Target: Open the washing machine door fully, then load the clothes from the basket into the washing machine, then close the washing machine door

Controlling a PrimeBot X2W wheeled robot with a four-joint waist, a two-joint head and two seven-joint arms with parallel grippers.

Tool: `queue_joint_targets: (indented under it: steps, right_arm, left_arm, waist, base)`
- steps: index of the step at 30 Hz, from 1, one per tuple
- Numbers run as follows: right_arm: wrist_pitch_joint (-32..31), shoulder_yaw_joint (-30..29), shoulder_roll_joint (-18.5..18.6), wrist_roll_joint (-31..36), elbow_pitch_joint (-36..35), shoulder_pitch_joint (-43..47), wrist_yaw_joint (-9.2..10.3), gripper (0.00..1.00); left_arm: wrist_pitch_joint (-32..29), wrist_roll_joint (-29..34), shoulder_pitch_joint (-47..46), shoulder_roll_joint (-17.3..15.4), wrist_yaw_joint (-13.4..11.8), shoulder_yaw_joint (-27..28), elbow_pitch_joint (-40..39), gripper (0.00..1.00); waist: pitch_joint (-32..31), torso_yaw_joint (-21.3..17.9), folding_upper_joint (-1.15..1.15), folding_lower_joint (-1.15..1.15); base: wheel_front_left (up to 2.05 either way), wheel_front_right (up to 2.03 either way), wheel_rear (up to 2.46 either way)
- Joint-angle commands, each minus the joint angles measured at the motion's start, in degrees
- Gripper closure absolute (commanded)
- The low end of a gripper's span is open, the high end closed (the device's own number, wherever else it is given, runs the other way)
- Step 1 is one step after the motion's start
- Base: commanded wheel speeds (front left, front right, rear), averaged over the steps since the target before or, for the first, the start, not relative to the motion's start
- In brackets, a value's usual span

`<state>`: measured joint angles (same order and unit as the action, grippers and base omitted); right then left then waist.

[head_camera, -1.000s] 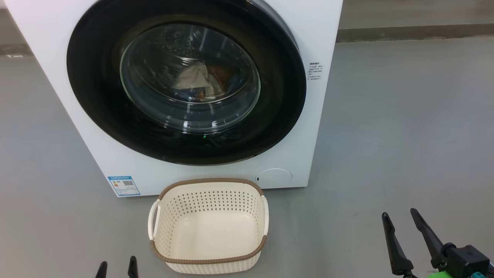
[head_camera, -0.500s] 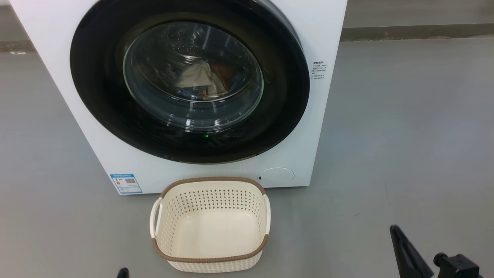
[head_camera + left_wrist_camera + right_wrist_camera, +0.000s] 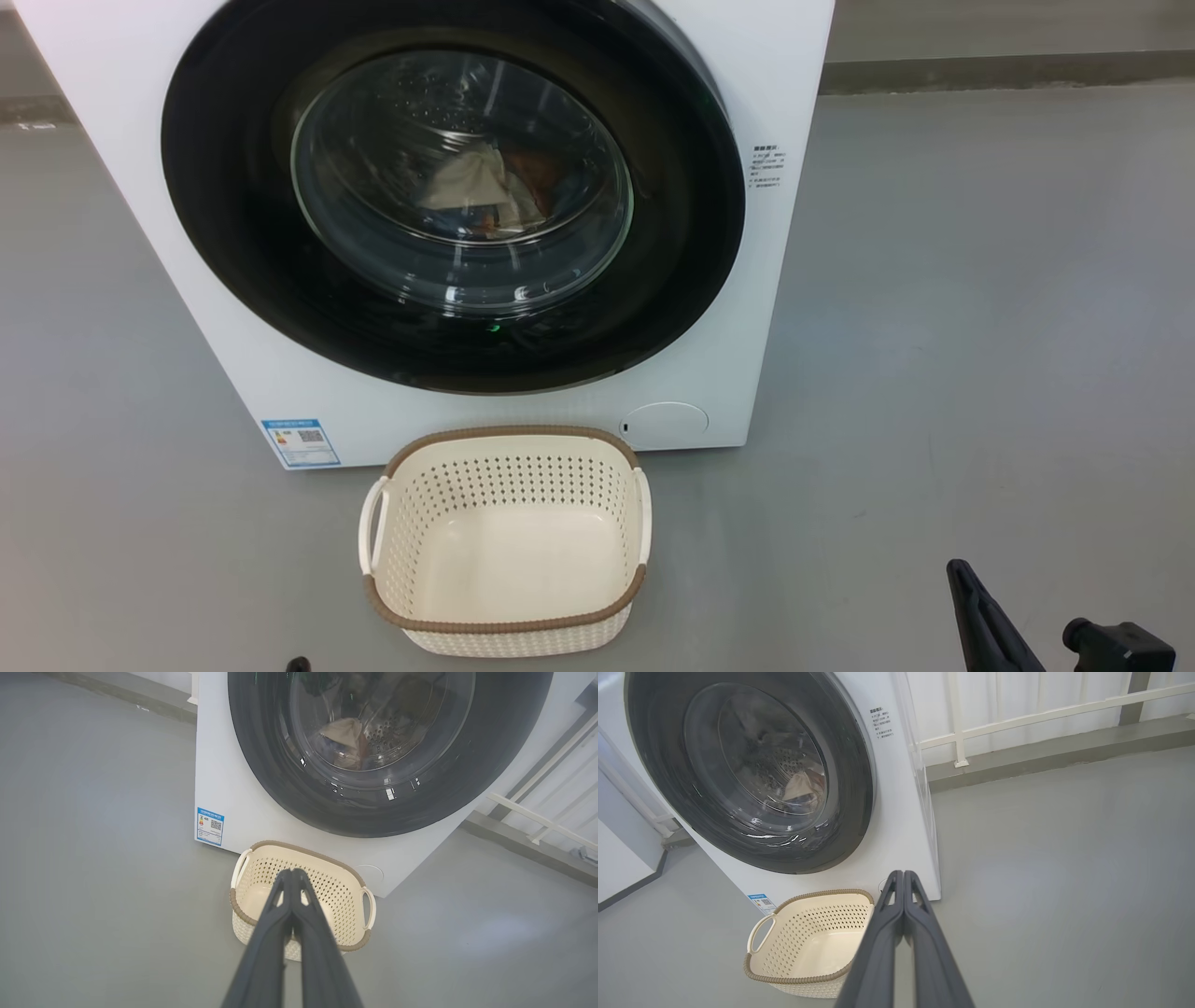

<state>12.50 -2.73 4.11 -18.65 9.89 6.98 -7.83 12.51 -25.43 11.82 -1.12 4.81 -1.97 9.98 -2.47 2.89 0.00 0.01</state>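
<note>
Since a second ago both sets of fingers have closed up and sunk toward the bottom edge of the head view. Over at the washing machine door (image 3: 686, 233), the black rim sits shut against the white washing machine (image 3: 747, 373). Through the glass the clothes (image 3: 471, 182) lie in the drum, cream and orange. Just in front, on the grey floor (image 3: 980, 327), stands the basket (image 3: 509, 485), its cream bottom bare. Nearer the robot, the left gripper (image 3: 293, 873) and the right gripper (image 3: 903, 873) are each pinched tight, tips touching, holding nothing.
</note>
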Motion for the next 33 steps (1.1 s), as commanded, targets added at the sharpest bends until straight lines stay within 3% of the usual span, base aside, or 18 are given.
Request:
queue_joint_targets:
  steps: [1, 33]
  right_arm:
    - [-0.27, -0.32, 0.45, -1.56, -1.19, -1.99, 0.04, 1.0]
    - [-6.02, -1.39, -0.07, -23.66, 0.45, -5.44, 0.13, 1.0]
  left_arm:
    - [-0.27, -1.31, -1.82, -0.78, 0.24, 0.72, -0.97, 1.0]
    - [-5.81, -21.63, -6.78, -1.28, 0.99, 2.85, 0.58, 1.0]
  waist:
    - [0.03, -0.03, 0.0, -0.01]
    - [0.84, -0.91, 0.0, -0.01]
  base:
    - [0.0, 0.0, 0.0]
    - [0.0, 0.0, 0.0]
